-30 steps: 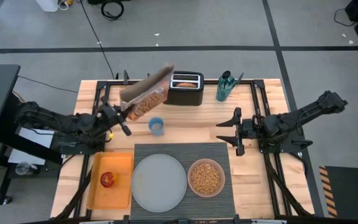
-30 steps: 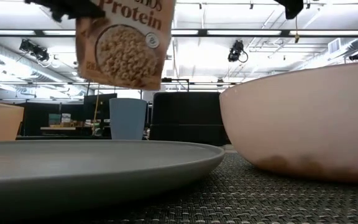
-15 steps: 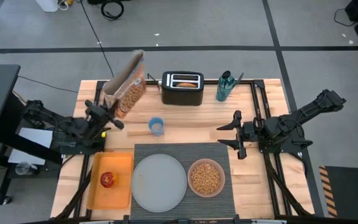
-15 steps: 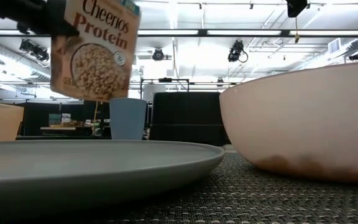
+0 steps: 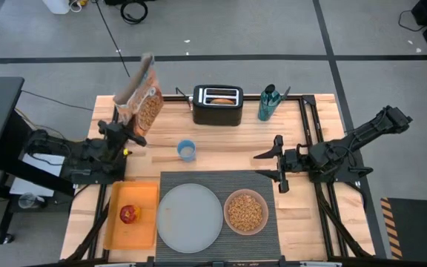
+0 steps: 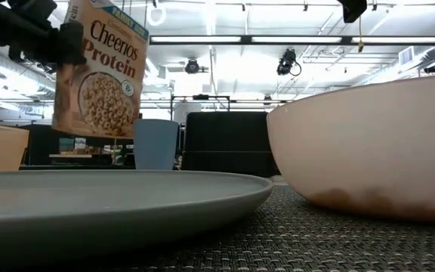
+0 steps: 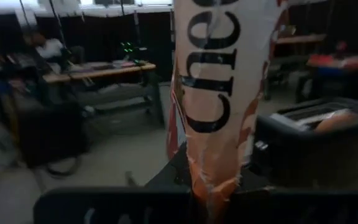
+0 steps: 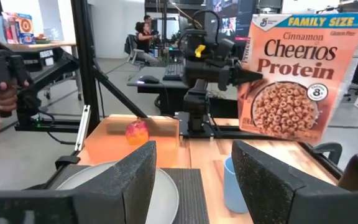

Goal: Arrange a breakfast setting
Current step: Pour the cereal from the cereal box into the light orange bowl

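Note:
My left gripper point(image 5: 130, 126) is shut on the orange cereal box point(image 5: 140, 97), held upright above the table's far left; the box also shows in the low view point(image 6: 100, 72) and the right wrist view point(image 8: 297, 78). My right gripper point(image 5: 270, 167) is open and empty right of the dark grey placemat point(image 5: 217, 180). The pale grey plate point(image 5: 190, 216) and the pink bowl point(image 5: 245, 212) of cereal rest on the placemat. The red apple point(image 5: 130, 214) lies in an orange tray point(image 5: 114, 222). A bagel half point(image 5: 222, 95) stands in the toaster's slot. No spoon is in view. My left gripper pinches the cereal box between its two fingers at the box's side edge point(image 8: 246, 76) nearest my left arm, about halfway up. The fingers point(image 8: 232, 74) come level from the table's left. The box stands upright, lifted clear of the table.
A black toaster point(image 5: 217, 107) and a teal bottle point(image 5: 267, 102) stand at the far edge. A small blue cup point(image 5: 187, 150) stands just beyond the placemat. People and desks show in the room beyond the table.
My left gripper has carried the cereal box toward the table's left edge, away from the toaster. The box, already about upright a second ago, has swung round and come lower. It stays clear of the table.

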{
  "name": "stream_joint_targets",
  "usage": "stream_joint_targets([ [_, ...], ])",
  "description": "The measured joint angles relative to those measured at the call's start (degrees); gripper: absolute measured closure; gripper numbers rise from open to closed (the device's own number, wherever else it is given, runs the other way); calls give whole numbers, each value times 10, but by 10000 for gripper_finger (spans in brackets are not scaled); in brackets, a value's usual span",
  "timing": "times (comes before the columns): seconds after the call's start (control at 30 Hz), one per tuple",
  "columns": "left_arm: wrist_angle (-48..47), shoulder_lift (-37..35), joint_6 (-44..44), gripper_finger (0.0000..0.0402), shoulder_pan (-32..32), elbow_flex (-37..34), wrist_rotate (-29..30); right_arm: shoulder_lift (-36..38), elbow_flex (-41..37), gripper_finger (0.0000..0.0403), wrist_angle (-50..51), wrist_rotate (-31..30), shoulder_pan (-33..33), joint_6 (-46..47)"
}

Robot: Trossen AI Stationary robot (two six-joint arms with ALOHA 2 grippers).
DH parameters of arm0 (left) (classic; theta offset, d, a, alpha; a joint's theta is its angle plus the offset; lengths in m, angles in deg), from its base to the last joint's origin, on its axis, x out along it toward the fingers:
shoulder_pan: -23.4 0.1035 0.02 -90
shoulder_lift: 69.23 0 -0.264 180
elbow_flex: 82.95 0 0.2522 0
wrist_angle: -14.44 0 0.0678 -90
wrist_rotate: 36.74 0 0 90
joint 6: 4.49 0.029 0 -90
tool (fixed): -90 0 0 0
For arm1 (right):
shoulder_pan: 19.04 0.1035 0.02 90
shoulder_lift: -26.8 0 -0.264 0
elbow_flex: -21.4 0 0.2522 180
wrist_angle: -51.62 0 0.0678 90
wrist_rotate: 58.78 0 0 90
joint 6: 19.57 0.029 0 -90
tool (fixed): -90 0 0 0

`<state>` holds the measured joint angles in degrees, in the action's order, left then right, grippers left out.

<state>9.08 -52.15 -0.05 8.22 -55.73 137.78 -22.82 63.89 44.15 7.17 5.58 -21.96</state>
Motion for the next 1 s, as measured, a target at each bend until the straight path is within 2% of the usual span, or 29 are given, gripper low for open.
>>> stream_joint_targets([
  [0.17,10,17,-37,391,47,0,-58,-4,0,186,-26,1,0,-16],
  [0.43,13,56,-94,391,131,-29,-67,-20,0,186,-36,1,0,-23],
  [0.7,11,58,-176,391,191,-94,28,-29,0,186,-36,1,0,-23],
  [1.0,-3,58,-189,390,222,-103,28,-29,0,186,-42,1,0,-21],
])
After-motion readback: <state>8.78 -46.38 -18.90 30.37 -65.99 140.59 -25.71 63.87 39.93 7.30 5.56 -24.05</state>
